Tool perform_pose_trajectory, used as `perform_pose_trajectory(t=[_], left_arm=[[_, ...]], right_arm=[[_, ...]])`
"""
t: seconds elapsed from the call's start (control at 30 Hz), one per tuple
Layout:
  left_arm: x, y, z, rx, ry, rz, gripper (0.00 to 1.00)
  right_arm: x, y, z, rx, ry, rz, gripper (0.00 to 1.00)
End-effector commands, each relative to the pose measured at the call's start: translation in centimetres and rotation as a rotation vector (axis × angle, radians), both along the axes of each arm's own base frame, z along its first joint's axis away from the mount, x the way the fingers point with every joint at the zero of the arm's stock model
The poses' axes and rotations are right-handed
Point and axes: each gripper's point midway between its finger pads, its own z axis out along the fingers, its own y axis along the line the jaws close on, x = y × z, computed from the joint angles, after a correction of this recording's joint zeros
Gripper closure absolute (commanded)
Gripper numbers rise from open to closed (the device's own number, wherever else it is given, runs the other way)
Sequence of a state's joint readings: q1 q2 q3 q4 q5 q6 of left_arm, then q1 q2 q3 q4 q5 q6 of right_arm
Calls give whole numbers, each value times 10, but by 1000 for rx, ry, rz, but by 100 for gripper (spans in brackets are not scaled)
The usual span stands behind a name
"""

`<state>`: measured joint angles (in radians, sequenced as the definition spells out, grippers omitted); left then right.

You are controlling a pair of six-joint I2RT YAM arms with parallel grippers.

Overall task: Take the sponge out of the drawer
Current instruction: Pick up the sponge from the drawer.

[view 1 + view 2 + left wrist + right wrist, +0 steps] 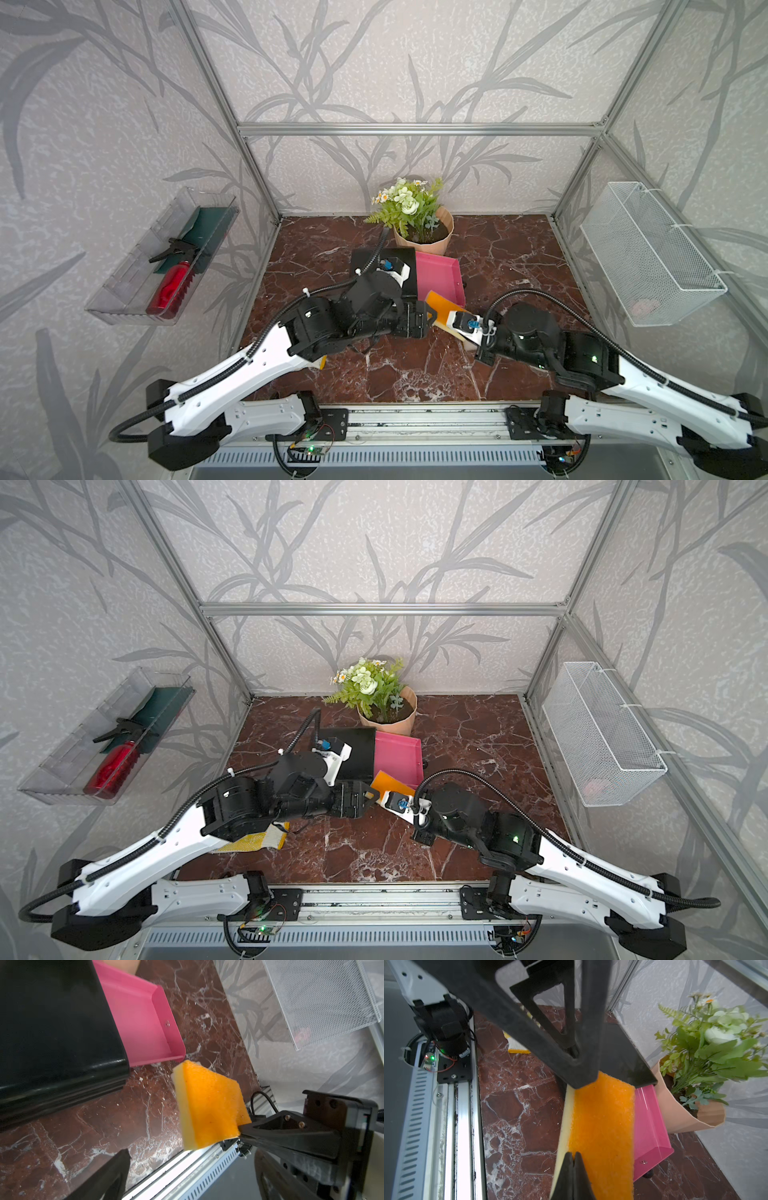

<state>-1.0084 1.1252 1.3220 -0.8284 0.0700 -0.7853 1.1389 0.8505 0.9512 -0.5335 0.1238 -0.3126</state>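
Two claws meet at one sponge [442, 307] [209, 1105] [604, 1122], orange on one face and pale yellow on the other. My right claw [573, 1159] has its fingers pressed together on one corner of the sponge, squeezing the foam thin, and the wrist views show the sponge held tilted, clear of the worktop [519, 257].

My left claw [430, 316] comes in from the opposite side with its fingers spread wide. In the left wrist view one of its fingers [122, 1157] stands well apart from the sponge. In the right wrist view another lies over the sponge's far end, and I cannot tell whether it touches. My left claw grips nothing.

The sponge is outside the pink drawer [440, 270] [141, 1022] [648, 1126], just beside its front corner. The drawer stands pulled out of its black case [52, 1022], just beyond both claws toward the back wall. The part of the drawer I can see has nothing in it.

Farther past the drawer is a potted plant [419, 220] in a tan pot. In a top view a yellow cloth [257, 839] lies on the worktop under my left arm, behind that claw. A wire basket [648, 257] hangs on the wall out beyond my right arm. A clear tray [137, 266] with a red spray bottle [170, 286] hangs on the wall beyond my left arm.
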Motion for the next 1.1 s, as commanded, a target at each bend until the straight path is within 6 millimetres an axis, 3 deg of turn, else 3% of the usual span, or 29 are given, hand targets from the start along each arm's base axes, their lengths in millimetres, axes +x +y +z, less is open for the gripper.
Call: perform_pose_trajectory(t=[0.0,0.13,0.37,0.77,0.97,1.07], left_arm=[[-16,-1,-5,-8,124,-98,10],[-9,-5,-17,-25,203,-106,16],[-3,-17,-19,-76,245,-154,20],[3,-31,-30,-60,283,-211,49],[14,-27,-31,-65,285,-202,44],[17,-27,-29,-87,296,-205,51]], right_arm=[[1,-5,-10,-77,-45,-14,100],[-4,-2,-9,-72,-60,2,100],[-13,0,-4,-44,-56,45,100],[-17,1,-3,-53,-53,65,100],[-17,2,-4,-67,-53,70,100],[-17,1,-3,-70,-58,68,100]])
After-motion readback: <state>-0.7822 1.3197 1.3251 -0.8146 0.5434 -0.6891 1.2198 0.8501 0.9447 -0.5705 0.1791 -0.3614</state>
